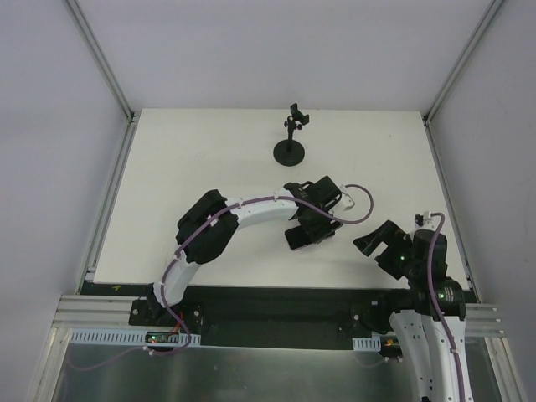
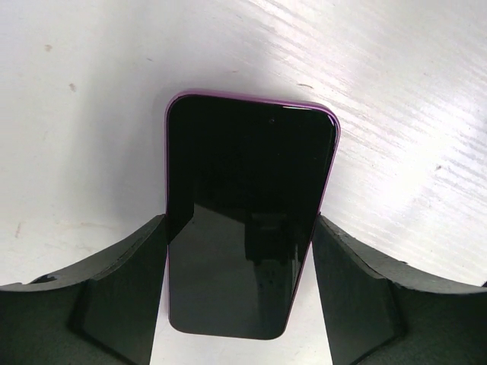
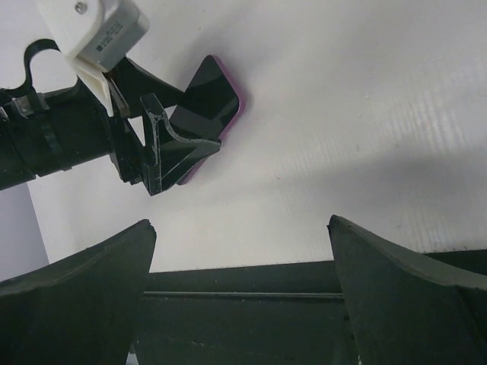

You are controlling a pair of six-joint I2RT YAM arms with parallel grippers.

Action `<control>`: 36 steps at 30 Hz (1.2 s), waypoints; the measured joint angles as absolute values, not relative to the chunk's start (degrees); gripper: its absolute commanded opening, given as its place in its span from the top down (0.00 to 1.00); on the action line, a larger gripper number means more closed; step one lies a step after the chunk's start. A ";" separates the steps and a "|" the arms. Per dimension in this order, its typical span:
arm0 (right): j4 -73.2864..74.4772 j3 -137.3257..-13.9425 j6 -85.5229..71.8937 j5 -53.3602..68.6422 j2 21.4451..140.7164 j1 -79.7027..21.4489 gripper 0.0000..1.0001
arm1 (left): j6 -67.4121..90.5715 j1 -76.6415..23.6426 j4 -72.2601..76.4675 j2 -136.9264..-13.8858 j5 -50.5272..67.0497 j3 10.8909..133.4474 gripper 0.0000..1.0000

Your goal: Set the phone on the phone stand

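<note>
White table (image 1: 209, 151), white walls (image 1: 50, 126) — phone pick under way.
Phone (image 2: 247, 167) (glossy, purple-rimmed): front-centre of the table, left gripper (image 2: 240, 224) jaws closed against its long edges. Judged stiff, thin, light, slippery — hold those edges mid-length, not the glass. Phone stand (image 1: 290, 138): well apart, near the far edge, open table between. Right gripper (image 3: 242, 222): jaws spread wide, empty.

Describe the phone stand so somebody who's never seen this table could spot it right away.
On the white table, look near the middle of the far edge. The phone stand stands alone there: round black disc base, thin upright post, small clamp on top, unlike the flat purple-edged phone between the left gripper fingers nearer the front.
</note>
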State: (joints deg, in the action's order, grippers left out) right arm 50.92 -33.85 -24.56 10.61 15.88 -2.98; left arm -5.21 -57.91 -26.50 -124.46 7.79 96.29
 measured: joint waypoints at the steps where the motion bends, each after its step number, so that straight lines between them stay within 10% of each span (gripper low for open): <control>1: 50.06 -33.21 -24.40 11.90 16.47 -2.98 0.00 | -4.78 -57.91 -26.15 -124.18 7.33 96.03 1.00; 36: 7.16 -25.17 -33.76 21.96 36.03 -11.73 0.24 | 11.31 -58.17 -11.75 -97.62 2.28 77.21 1.00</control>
State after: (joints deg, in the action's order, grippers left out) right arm 7.16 -25.17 -33.76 21.96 36.03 -11.73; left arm 11.31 -58.17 -11.75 -97.62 2.28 77.21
